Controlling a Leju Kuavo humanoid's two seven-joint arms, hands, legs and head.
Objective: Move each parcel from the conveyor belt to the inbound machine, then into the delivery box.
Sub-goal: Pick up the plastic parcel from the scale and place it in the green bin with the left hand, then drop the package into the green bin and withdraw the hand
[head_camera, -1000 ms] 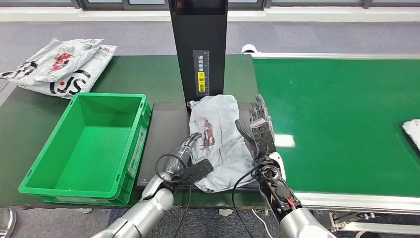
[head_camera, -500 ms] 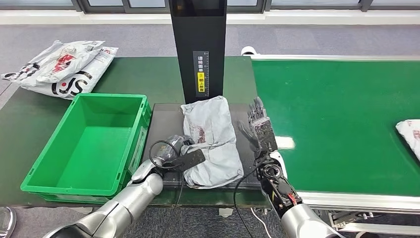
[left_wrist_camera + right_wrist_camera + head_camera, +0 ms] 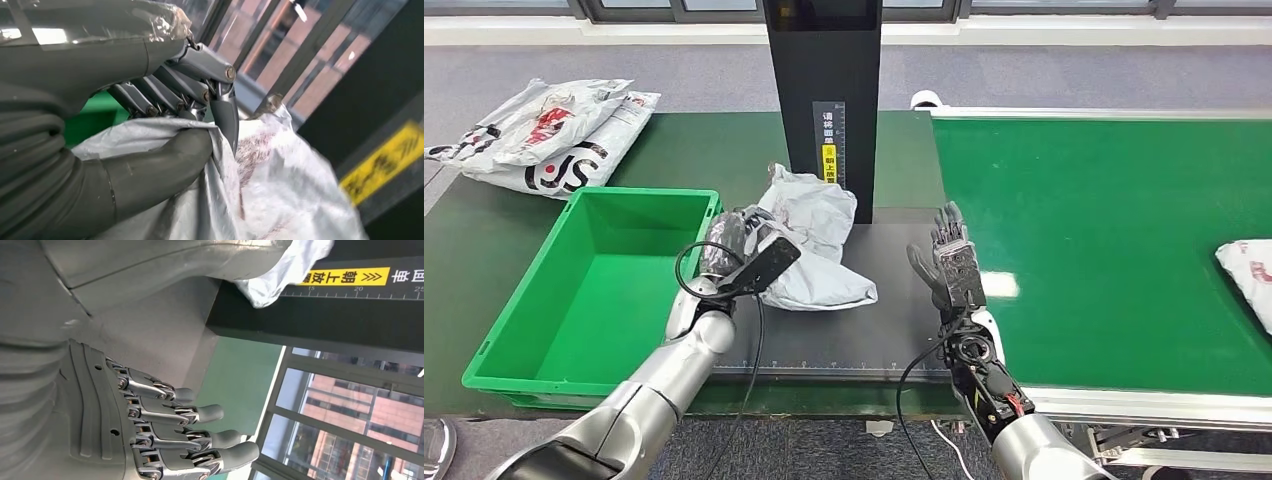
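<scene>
Honestly, your left hand [image 3: 736, 243] has the grey parcel [image 3: 816, 240] bunched in its fingers, mid-frame beside the green box [image 3: 504, 345]. It looks light, floppy, slick; grip a fold. Right hand [image 3: 949, 262] is spread, empty.

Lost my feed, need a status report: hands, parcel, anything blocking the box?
Left hand grips crumpled grey plastic parcel, lifted beside green plastic delivery box. Right hand open over black scanner platform. Nothing blocks the box.
</scene>
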